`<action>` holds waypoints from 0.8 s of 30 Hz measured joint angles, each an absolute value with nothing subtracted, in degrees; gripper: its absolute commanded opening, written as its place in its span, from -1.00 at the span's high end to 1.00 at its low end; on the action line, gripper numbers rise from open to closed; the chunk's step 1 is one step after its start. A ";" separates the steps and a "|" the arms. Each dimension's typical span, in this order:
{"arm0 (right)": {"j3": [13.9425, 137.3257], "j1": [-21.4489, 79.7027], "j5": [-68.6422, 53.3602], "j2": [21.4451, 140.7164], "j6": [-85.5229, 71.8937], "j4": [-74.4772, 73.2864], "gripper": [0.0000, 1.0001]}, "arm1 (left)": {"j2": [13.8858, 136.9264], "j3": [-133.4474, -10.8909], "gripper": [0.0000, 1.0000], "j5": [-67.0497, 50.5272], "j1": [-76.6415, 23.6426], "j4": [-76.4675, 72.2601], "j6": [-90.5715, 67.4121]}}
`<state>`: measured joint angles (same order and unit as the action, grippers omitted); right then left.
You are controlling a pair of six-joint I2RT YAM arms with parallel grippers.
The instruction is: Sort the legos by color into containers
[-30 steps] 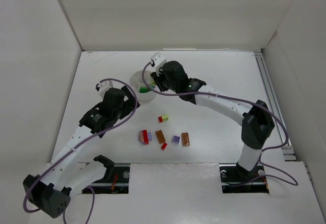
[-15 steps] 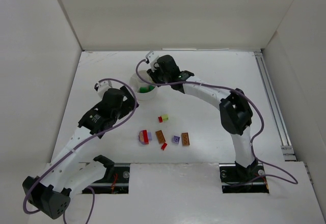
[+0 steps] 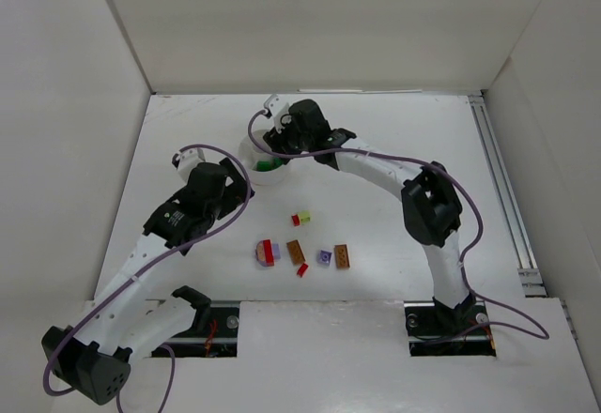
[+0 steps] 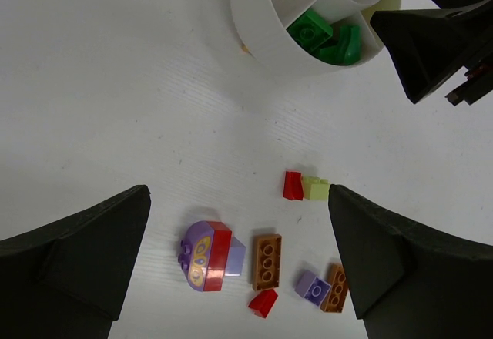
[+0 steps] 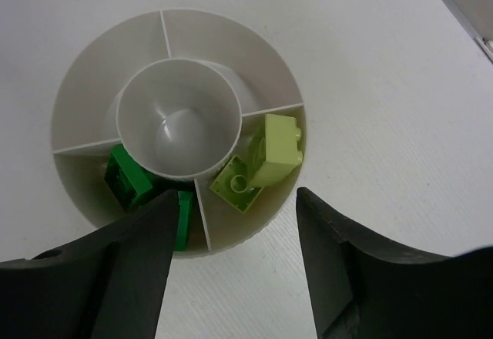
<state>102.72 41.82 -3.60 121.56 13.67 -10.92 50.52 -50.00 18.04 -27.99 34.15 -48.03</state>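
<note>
The white round tub [image 5: 85, 77] with its wedge containers lies under my right gripper [image 5: 231, 212], which is open and holds nothing. Two pale yellow-green legos [image 5: 273, 148] lie in one wedge and green legos [image 5: 127, 176] in the neighbouring one. In the top view the right gripper [image 3: 278, 147] hangs over the tub [image 3: 252, 161]. My left gripper [image 4: 237, 192] is open above the loose legos: a red one [image 4: 293, 186] touching a pale yellow one [image 4: 314, 189], a lavender-and-red dome [image 4: 206, 256], two orange-brown bricks [image 4: 266, 262], a small red wedge [image 4: 263, 302] and a lavender brick [image 4: 313, 287].
White walls enclose the table on the left, back and right. A metal rail [image 3: 502, 197] runs along the right edge. Both arms' purple cables [image 3: 188, 150] loop near the tub. The loose legos [image 3: 300, 253] lie in a cluster between the tub and the arm bases.
My right gripper has shifted a little left and back over the tub, its elbow has swung in, and its jaws have opened wider. The left arm has not moved.
</note>
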 measured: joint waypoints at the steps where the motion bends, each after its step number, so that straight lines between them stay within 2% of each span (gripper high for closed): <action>1: 102.72 41.71 -3.86 121.75 13.69 -10.94 -0.35 | 50.57 -50.00 -1.00 18.04 -27.99 34.15 -48.05; 8: 102.67 40.82 -5.76 121.86 13.72 -11.03 -0.38 | 50.54 -50.00 -1.00 17.85 -27.99 34.54 -47.24; 12: 100.01 40.42 -5.93 118.93 13.32 -10.92 -0.55 | 50.57 -50.00 -1.00 16.43 -27.99 34.46 -45.60; 13: 98.70 40.23 -5.72 117.32 12.82 -10.94 -0.64 | 50.68 -50.00 -1.00 15.79 -27.99 34.39 -45.04; 16: 93.01 39.59 -4.32 109.97 10.22 -10.15 -0.80 | 51.83 -50.00 -1.00 13.13 -27.99 33.21 -43.09; 17: 90.02 39.00 -3.90 106.43 8.91 -9.30 -0.99 | 52.53 -50.00 -1.00 12.25 -28.21 32.58 -42.44; 24: 68.05 29.34 2.20 81.03 0.30 -5.61 -0.99 | 60.20 -50.15 -1.00 9.30 -37.21 27.00 -39.18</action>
<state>68.05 29.34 2.20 81.03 0.30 -5.61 60.20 -50.15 9.30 -37.21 27.00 -39.18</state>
